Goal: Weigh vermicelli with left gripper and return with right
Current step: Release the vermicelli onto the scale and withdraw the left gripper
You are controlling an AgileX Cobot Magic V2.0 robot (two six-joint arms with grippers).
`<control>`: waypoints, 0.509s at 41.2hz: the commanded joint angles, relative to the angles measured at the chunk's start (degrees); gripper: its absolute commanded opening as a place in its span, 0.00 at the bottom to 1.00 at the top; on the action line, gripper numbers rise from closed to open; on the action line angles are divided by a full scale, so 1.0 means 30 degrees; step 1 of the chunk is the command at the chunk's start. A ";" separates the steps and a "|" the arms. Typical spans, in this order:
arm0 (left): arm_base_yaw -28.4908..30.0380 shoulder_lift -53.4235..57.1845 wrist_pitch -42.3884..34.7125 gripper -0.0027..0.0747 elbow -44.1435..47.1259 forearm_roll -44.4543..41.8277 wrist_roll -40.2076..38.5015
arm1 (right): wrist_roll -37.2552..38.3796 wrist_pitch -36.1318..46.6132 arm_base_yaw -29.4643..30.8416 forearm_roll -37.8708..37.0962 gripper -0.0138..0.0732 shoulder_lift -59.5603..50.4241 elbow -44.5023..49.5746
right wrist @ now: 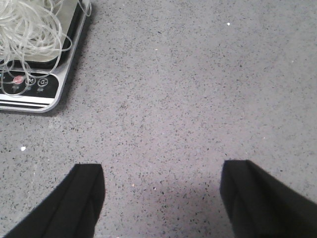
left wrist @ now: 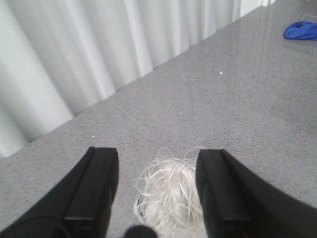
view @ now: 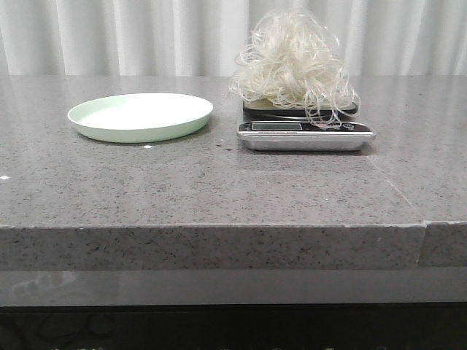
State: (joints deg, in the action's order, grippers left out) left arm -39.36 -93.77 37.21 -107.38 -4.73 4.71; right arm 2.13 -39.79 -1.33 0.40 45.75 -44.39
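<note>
**Vermicelli on the scale**

The vermicelli [view: 294, 62] sits heaped on the scale [view: 305, 135] near the worktop's [view: 219, 189] far edge, right of the green plate [view: 140, 116]. The left gripper [left wrist: 157, 191] and right gripper [right wrist: 161, 196] both stand wide open, gripping nothing.

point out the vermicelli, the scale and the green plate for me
vermicelli [view: 293, 62], front view, middle of the fluffy strand pile sitting on the scale
scale [view: 305, 136], front view, its silver front edge below the display
green plate [view: 117, 132], front view, its near outer wall
</note>
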 commanded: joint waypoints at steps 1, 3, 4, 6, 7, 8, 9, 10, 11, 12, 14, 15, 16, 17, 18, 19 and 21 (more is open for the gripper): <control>-0.0071 0.2427 -0.0326 0.58 0.0198 -0.0090 -0.0170 | -0.0472 0.1399 -0.0515 -0.0135 0.83 0.0021 -0.0621; -0.0071 0.3314 -0.0326 0.58 0.1145 -0.0014 -0.0208 | -0.0865 0.1431 -0.0964 -0.0034 0.83 0.0021 -0.0621; -0.0071 0.3859 -0.0362 0.58 0.1567 0.0093 -0.0208 | -0.0981 0.1475 -0.1181 -0.0034 0.83 0.0021 -0.0621; -0.0071 0.4664 -0.0362 0.58 0.2642 0.0109 -0.0208 | -0.1003 0.1524 -0.1737 -0.0034 0.83 0.0021 -0.0621; -0.0071 0.5213 -0.0362 0.58 0.3125 0.0109 -0.0208 | -0.1003 0.1602 -0.1978 -0.0034 0.83 0.0021 -0.0621; -0.0071 0.5624 -0.0362 0.58 0.3800 0.0109 -0.0208 | -0.1003 0.1674 -0.2289 -0.0034 0.83 0.0046 -0.0621; -0.0071 0.6158 -0.0362 0.58 0.4310 0.0109 -0.0208 | -0.1003 0.1749 -0.2512 -0.0034 0.83 0.0046 -0.0621; -0.0071 0.6561 -0.0406 0.58 0.4826 0.0109 -0.0208 | -0.1003 0.1819 -0.2726 -0.0034 0.83 0.0046 -0.0645; -0.0071 0.6968 -0.0450 0.58 0.5530 0.0109 -0.0208 | -0.1003 0.1896 -0.2934 -0.0034 0.83 0.0046 -0.0685; -0.0071 0.7510 -0.0544 0.58 0.6061 0.0109 -0.0208 | -0.1003 0.1902 -0.3186 -0.0034 0.83 0.0046 -0.0761; -0.0071 0.8308 -0.0744 0.58 0.7324 0.0153 -0.0208 | -0.1003 0.1923 -0.3530 0.0093 0.83 0.0046 -0.0972; -0.0071 0.8865 -0.0872 0.58 0.7869 0.0256 -0.0208 | -0.1003 0.1938 -0.3727 0.0198 0.83 0.0077 -0.1089; -0.0071 0.9417 -0.1018 0.58 0.8600 0.0294 -0.0208 | -0.1003 0.1938 -0.3848 0.0351 0.83 0.0139 -0.1269; -0.0071 0.9824 -0.1134 0.58 0.9136 0.0444 -0.0208 | -0.1003 0.1911 -0.3997 0.0484 0.83 0.0207 -0.1449; -0.0071 1.0391 -0.1282 0.58 0.9836 0.0548 -0.0208 | -0.1003 0.1849 -0.4108 0.0652 0.83 0.0283 -0.1684; -0.0071 1.0811 -0.1477 0.58 1.0537 0.0707 -0.0208 | -0.1003 0.1824 -0.4232 0.0768 0.83 0.0453 -0.1877; -0.0071 1.2030 -0.1834 0.58 1.1867 0.0897 -0.0208 | -0.1003 0.1722 -0.4513 0.0920 0.83 0.0871 -0.2468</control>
State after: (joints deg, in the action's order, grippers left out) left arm -39.36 -63.36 37.83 -75.44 -3.34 4.71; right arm 0.00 -38.39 -13.74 2.28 47.00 -47.93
